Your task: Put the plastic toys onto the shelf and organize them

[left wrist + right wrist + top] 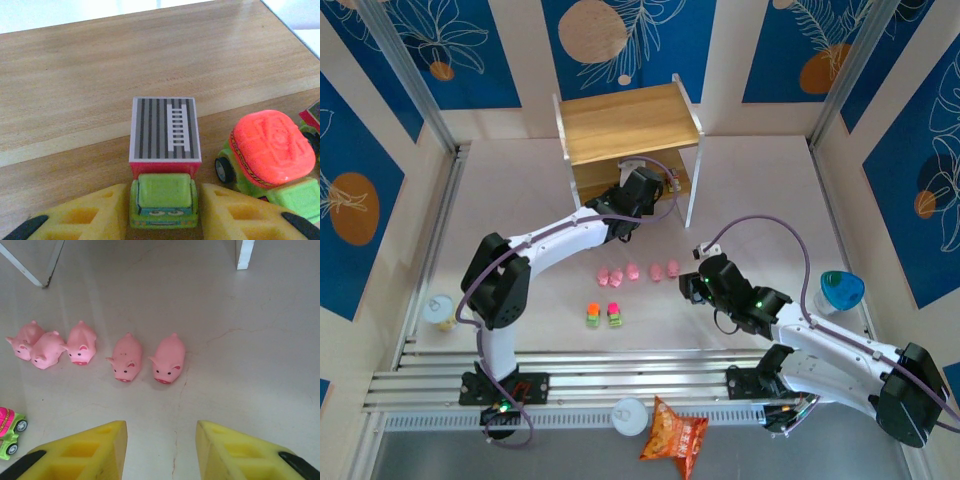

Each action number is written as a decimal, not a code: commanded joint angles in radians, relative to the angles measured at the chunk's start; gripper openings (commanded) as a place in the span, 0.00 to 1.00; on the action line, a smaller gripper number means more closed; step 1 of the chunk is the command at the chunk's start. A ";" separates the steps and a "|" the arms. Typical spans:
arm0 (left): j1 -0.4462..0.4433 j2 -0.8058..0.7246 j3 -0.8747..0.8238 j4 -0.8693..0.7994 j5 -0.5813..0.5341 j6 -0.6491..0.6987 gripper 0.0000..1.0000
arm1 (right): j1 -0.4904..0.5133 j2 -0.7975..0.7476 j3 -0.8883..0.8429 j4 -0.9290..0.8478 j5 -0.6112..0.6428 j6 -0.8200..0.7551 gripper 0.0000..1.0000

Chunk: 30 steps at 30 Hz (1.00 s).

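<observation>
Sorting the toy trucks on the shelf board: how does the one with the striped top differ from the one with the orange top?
The striped truck has a flat, boxy grey top with a ladder print; the orange-topped truck has a rounded, embossed top. The striped truck sits between the left pincer's fingers; the orange one stands beside it, outside them. Both have green cabs.

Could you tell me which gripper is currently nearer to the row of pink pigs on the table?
Right. The right gripper sits just beside the pink pigs, facing them; the left gripper is farther off, reaching into the shelf.
</observation>
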 commanded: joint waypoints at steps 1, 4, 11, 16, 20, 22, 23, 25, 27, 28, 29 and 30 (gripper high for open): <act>0.012 -0.041 -0.020 0.026 -0.012 0.023 0.44 | -0.006 -0.016 -0.014 0.020 -0.018 -0.001 0.42; 0.003 -0.068 -0.038 0.028 -0.016 0.027 0.45 | -0.006 -0.015 -0.015 0.022 -0.019 -0.002 0.41; -0.028 -0.149 -0.109 0.049 -0.028 0.030 0.49 | -0.006 -0.015 -0.015 0.023 -0.021 -0.005 0.42; -0.057 -0.196 -0.147 0.045 -0.021 0.035 0.50 | -0.006 -0.016 -0.015 0.023 -0.024 -0.005 0.42; -0.083 -0.237 -0.190 0.035 -0.017 0.033 0.50 | -0.006 -0.019 -0.017 0.021 -0.023 -0.004 0.42; -0.105 -0.267 -0.222 0.032 -0.027 0.035 0.51 | -0.006 -0.023 -0.016 0.020 -0.022 -0.004 0.42; -0.114 -0.282 -0.238 0.031 -0.033 0.035 0.50 | -0.006 -0.026 -0.016 0.020 -0.021 -0.005 0.42; -0.133 -0.319 -0.280 0.027 -0.047 0.032 0.50 | -0.005 -0.028 -0.019 0.022 -0.023 -0.006 0.42; -0.152 -0.353 -0.316 0.022 -0.061 0.027 0.51 | -0.003 -0.030 -0.019 0.023 -0.023 -0.009 0.42; -0.162 -0.372 -0.332 0.016 -0.071 0.025 0.51 | -0.002 -0.031 -0.019 0.024 -0.024 -0.008 0.42; -0.171 -0.389 -0.349 0.011 -0.080 0.023 0.51 | 0.000 -0.033 -0.020 0.025 -0.023 -0.009 0.42; -0.183 -0.406 -0.366 0.007 -0.088 0.018 0.51 | 0.003 -0.033 -0.022 0.024 -0.021 -0.011 0.42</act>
